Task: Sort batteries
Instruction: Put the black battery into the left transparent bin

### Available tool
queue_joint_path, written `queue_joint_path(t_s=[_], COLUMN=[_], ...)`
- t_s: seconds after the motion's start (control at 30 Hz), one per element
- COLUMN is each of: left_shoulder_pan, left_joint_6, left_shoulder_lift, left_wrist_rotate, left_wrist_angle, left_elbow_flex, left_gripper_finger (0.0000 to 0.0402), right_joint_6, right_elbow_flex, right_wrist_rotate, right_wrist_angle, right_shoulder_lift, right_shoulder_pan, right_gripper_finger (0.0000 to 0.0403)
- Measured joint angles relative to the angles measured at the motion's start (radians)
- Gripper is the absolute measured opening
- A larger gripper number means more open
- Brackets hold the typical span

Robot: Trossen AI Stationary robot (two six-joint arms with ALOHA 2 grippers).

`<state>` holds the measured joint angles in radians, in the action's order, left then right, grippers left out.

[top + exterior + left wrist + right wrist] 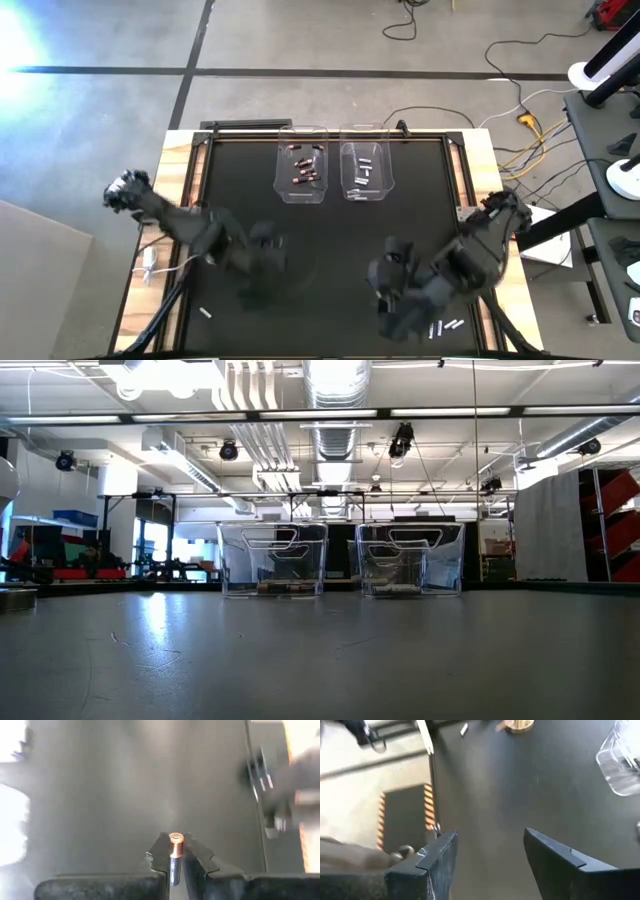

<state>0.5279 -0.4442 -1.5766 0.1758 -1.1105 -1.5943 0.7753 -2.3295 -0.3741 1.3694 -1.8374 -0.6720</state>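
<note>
Held battery: a dark cell with a copper-coloured end, clamped between the left fingers; copper tip points forward, clear of the tabletop.
Left gripper: clenched on that battery, over the near-left part of the tabletop, well short of the bins.
Right gripper: fingers spread apart, nothing between them; moving over the near-right area.
Loose batteries: a few pale ones lie near the front edge just beside the right arm; one pale cell lies at the near-left corner.
Left bin: clear, at the far side; holds several dark, reddish batteries.
Right bin: clear, just beside the left bin; holds a few pale batteries.
Step in hand (judgement): carry the copper-ended cell to the left bin, where the like-coloured cells lie.
Method advice: keep the grip firm during travel, as the cell is slim and held only by its sides; bring the fingers over the bin's middle, clear of its rim, before letting go; release low so the cell does not bounce out or over into the neighbouring bin.
Risk: a tilt in the grip could let the cell slip out forward.
</note>
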Motion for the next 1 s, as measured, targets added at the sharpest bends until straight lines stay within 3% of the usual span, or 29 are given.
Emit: queue_joint_path(t_s=[0.2, 0.33, 0.5, 0.77, 1.0], left_shoulder_pan=[-0.354, -0.584, -0.790, -0.950, -0.987], left_joint_6=[0.137, 0.260, 0.376, 0.435, 0.557], left_shoulder_lift=[0.061, 0.034, -0.035, -0.239, -0.466], left_wrist_rotate=[-0.025, -0.092, -0.142, -0.204, -0.172], left_wrist_angle=[0.069, 0.072, 0.075, 0.078, -0.023], left_elbow_flex=[-0.001, -0.002, -0.002, -0.063, -0.236], left_gripper_finger=[0.0011, 0.0011, 0.0011, 0.0011, 0.0011], right_joint_6=[0.049, 0.199, 0.395, 0.561, 0.571], right_elbow_flex=[0.079, 0.134, 0.147, 0.162, 0.218], right_wrist_rotate=[-0.098, -0.101, -0.136, -0.277, -0.280], right_wrist_angle=[0.010, 0.042, 0.137, 0.201, 0.202], right_shoulder_lift=[-0.008, 0.008, 0.028, 0.045, 0.115], right_shoulder_pan=[-0.078, -0.110, -0.173, -0.210, -0.204], right_gripper_finger=[0.0219, 0.0219, 0.0219, 0.0219, 0.0219])
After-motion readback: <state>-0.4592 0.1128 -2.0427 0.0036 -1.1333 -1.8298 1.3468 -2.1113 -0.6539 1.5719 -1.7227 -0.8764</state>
